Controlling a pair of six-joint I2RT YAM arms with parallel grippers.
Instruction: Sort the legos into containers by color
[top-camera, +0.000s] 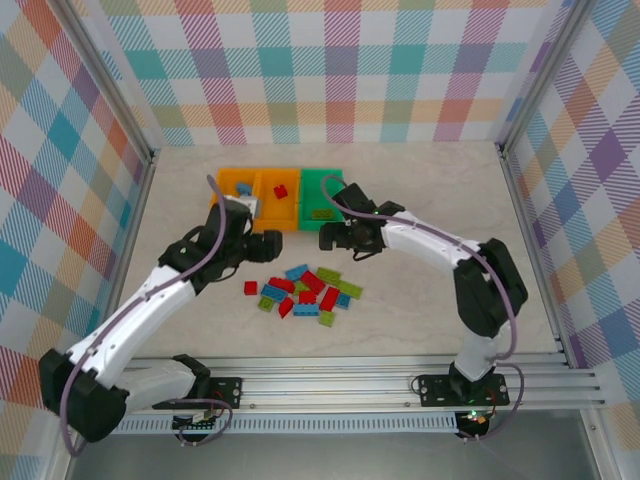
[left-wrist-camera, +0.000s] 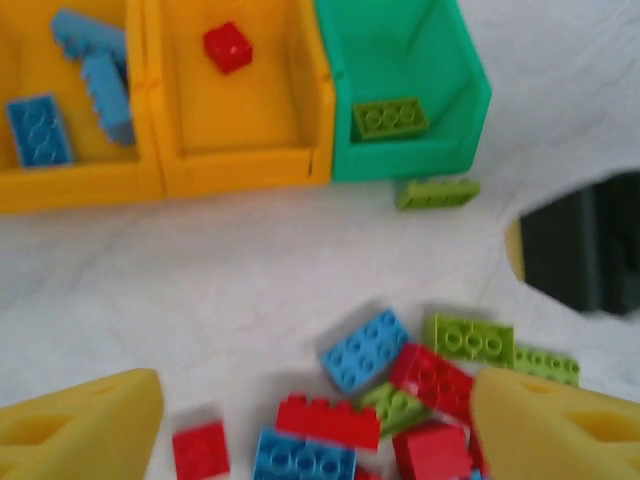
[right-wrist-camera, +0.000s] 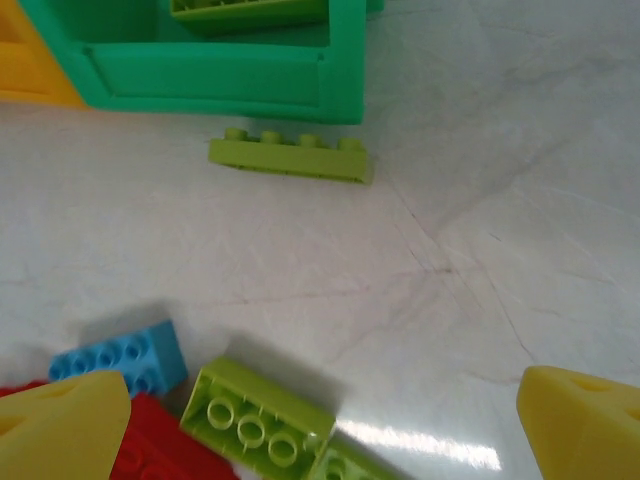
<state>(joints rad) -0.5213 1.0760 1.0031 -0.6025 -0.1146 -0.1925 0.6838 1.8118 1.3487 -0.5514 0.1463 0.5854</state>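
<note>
**Hanging open over the brick heap**

A pale, faintly veined counter is carrying everything, and pastel plaid walls are closing it in at the back and both sides. From above, three open bins are standing in a row toward the back: a left orange bin, a middle orange bin and a green bin. The loose legos are lying heaped nearer the arms' bases.

The left wrist camera is looking into the bins. Blue bricks are lying in the left orange bin, a red brick in the middle one and a lime brick in the green one. The left tool is hanging spread and empty over the heap.

The right wrist camera is showing, close up, a stray lime brick lying on the counter just before the green bin's front wall, not touching it. The right tool is also spread wide, pinching nothing.
</note>
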